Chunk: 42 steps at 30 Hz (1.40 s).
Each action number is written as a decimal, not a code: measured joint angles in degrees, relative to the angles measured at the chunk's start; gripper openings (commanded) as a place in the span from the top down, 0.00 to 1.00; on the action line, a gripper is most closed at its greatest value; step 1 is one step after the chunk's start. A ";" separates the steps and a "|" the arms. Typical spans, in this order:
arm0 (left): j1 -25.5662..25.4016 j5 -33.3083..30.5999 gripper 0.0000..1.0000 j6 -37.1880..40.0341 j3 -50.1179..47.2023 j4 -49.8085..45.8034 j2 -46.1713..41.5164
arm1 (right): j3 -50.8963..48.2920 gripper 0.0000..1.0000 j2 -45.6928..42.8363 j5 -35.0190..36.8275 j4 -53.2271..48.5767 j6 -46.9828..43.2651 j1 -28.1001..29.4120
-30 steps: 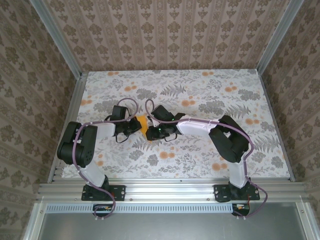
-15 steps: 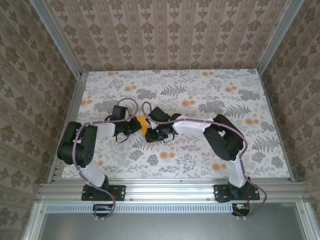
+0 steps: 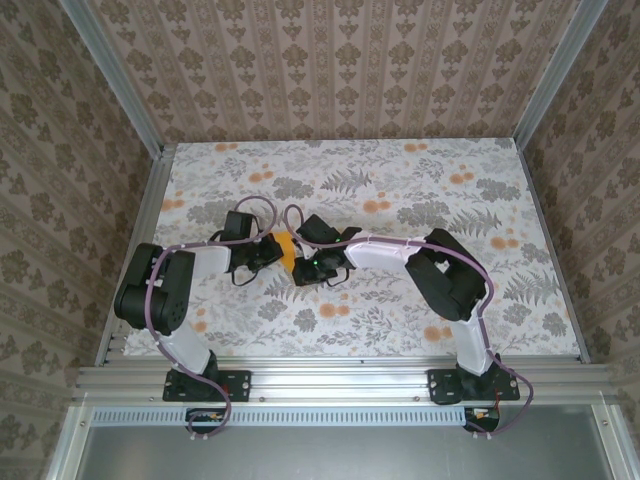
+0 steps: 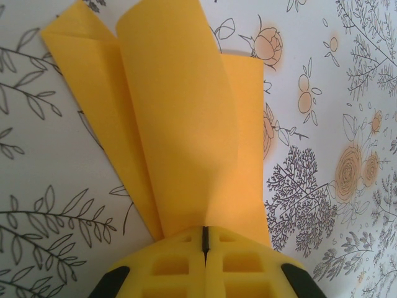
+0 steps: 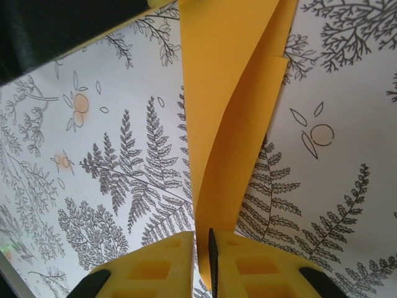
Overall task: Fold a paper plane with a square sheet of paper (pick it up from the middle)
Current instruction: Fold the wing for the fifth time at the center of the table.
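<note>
We are looking at the paper, creased into a narrower, layered shape, sitting over the middle of the desk, slightly toward the desk's near edge. The left gripper is pressing together on one end of it. The right gripper is pinching the opposite end, with the layers running in between its nearly meeting pads.

We are judging that the two grips could be working against each other. Drifting apart could be tearing the thin paper or dragging it out of one pinch, while crowding together could be buckling it into a stray crease. The flaps are bowing open instead of lying flat, so a fold could be landing off line.

From above the paper is a small patch, half covered by the grippers, and each wrist view is cutting off part of it. We are therefore not telling how many folds exist, or whether it is touching the desk
</note>
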 measured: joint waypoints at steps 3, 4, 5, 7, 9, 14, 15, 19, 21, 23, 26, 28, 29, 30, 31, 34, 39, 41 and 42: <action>0.00 0.00 0.94 0.00 0.00 0.00 0.00 | 0.02 0.84 0.35 0.00 -0.26 0.00 0.00; 0.00 0.00 0.94 0.00 0.00 0.00 0.00 | 0.02 0.85 0.42 0.00 -0.31 0.00 0.00; -0.02 -0.02 0.94 0.00 0.00 0.02 0.00 | 0.02 0.85 0.42 0.00 -0.33 0.00 0.00; -0.02 0.00 0.94 0.00 0.00 0.00 0.00 | 0.02 0.87 0.42 0.02 -0.39 0.00 0.00; -0.02 0.00 0.94 0.00 0.00 0.02 0.00 | 0.02 0.90 0.44 0.04 -0.39 0.02 0.00; -0.02 0.00 0.94 0.00 0.00 0.00 0.00 | 0.02 0.93 0.46 0.42 -0.46 0.07 0.00; -0.02 0.00 0.94 0.00 0.00 0.00 0.00 | 0.02 0.93 0.46 0.42 -0.46 0.07 0.00; -0.02 -0.02 0.94 0.00 0.00 0.00 0.00 | 0.00 0.96 0.46 0.35 -0.42 0.39 0.00; -0.02 -0.04 0.94 0.00 0.00 0.00 0.00 | -0.26 0.98 0.46 -0.11 0.02 0.70 -0.09; -0.02 -0.04 0.94 0.00 0.00 0.00 0.00 | -0.74 1.00 0.46 -0.74 0.74 1.18 -0.33; -0.02 -0.11 0.94 0.00 0.00 0.00 0.00 | -1.66 1.00 0.46 -2.10 2.08 2.40 -0.92; -0.02 -0.15 0.94 0.00 0.00 0.00 0.00 | -2.51 1.00 0.46 -3.23 3.39 3.50 -1.40; -0.02 -0.15 0.94 0.00 0.00 0.00 0.00 | -2.97 1.00 0.46 -3.82 4.13 3.91 -1.62; -0.02 -0.15 0.94 0.00 0.00 0.00 0.00 | -3.50 1.00 0.46 -4.44 4.90 4.50 -1.86; -0.02 -0.15 0.94 0.00 0.00 0.00 0.00 | -4.02 1.00 0.46 -5.05 5.70 5.05 -2.16; -0.02 -0.17 0.94 0.00 0.00 0.02 0.00 | -5.35 1.00 0.46 -7.06 7.89 6.64 -3.02; -0.02 -0.17 0.94 0.00 0.00 0.02 0.00 | -7.67 1.00 0.46 -10.69 12.00 9.14 -4.26; -0.02 -0.17 0.94 0.00 0.00 0.02 0.00 | -8.11 0.94 0.46 -11.47 12.83 9.64 -4.57; -0.02 -0.17 0.94 0.00 0.00 0.02 0.00 | -8.24 0.91 0.44 -11.65 13.09 9.75 -4.63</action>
